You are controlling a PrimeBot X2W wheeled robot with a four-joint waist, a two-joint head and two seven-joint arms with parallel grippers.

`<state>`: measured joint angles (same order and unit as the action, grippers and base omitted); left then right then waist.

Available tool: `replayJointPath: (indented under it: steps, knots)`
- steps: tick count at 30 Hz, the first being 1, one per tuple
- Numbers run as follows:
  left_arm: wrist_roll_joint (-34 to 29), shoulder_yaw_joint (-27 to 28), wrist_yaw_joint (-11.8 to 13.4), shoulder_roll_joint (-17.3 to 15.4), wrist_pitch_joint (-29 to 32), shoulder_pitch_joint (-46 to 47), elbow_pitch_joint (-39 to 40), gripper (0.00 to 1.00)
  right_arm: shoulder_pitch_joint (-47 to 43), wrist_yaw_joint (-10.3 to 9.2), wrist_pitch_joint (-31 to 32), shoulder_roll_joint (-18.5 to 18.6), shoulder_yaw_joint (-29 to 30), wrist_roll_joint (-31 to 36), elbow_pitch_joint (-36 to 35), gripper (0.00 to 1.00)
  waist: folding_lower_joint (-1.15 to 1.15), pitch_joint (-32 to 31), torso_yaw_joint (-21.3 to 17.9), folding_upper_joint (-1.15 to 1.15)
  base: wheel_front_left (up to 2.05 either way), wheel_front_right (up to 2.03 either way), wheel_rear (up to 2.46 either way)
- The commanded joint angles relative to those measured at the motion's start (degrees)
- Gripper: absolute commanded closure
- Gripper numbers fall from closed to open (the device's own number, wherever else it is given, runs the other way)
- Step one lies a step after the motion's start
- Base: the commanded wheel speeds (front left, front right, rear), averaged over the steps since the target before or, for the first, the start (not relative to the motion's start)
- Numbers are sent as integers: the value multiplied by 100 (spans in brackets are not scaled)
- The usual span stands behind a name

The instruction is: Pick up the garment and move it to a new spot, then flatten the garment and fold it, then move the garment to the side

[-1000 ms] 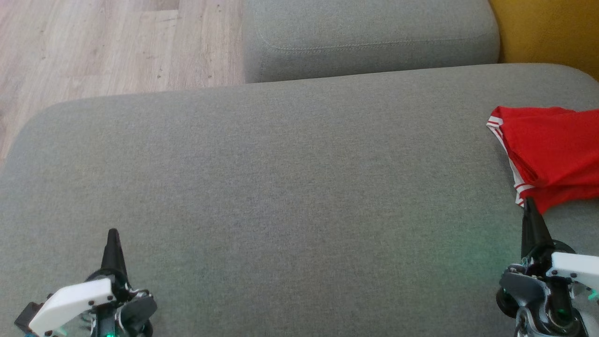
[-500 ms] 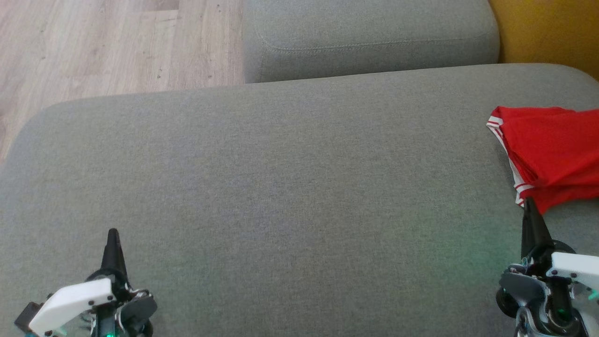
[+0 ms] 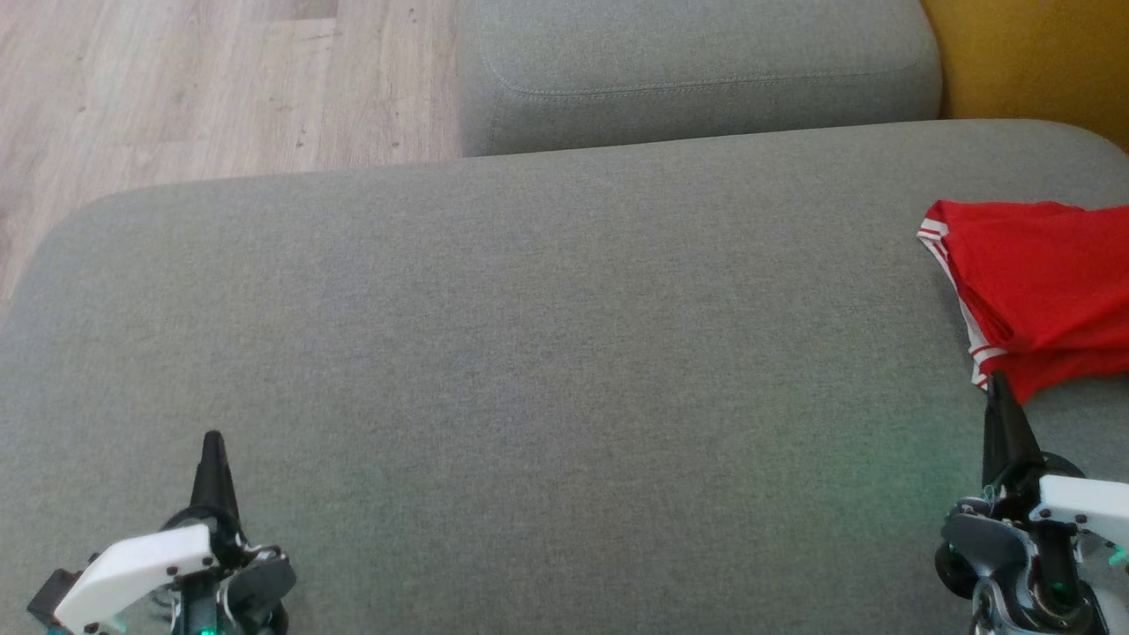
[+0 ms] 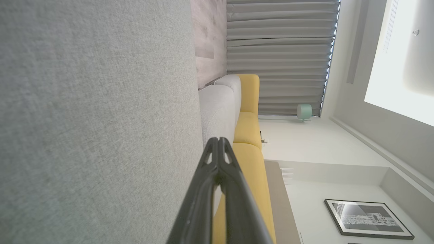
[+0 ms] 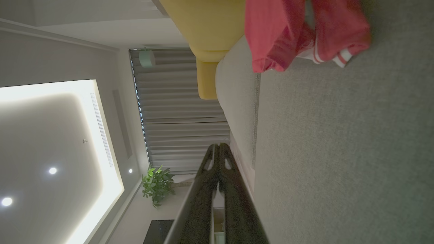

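Folded at the frame's right edge on the grey sofa cushion (image 3: 564, 353): red garment (image 3: 1041, 291). At lower left, left gripper (image 3: 213, 439) clenched, empty. At lower right, right gripper (image 3: 997, 381) clenched, empty, tip pointing at the garment's lower edge.

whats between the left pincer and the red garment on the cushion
Nothing. In the head view, the stretch from the left pincer across to the red garment is bare grey cushion.

head camera above grey cushion (image 3: 529, 353), wrist cameras low along it, rolled sideways
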<state>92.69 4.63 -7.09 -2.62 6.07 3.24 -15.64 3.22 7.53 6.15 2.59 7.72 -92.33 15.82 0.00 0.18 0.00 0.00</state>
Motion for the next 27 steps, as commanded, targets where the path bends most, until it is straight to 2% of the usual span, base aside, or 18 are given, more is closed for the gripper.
replayJointPath:
  steps: [1,27]
  knots:
    - [-50,187,-40,-26,40,295,161,100,297,-4,32,29,-122,14,-179,100,0,0,0,0,0,0,0]
    - [-50,187,-40,-26,40,295,161,100,297,-4,32,29,-122,14,-179,100,0,0,0,0,0,0,0]
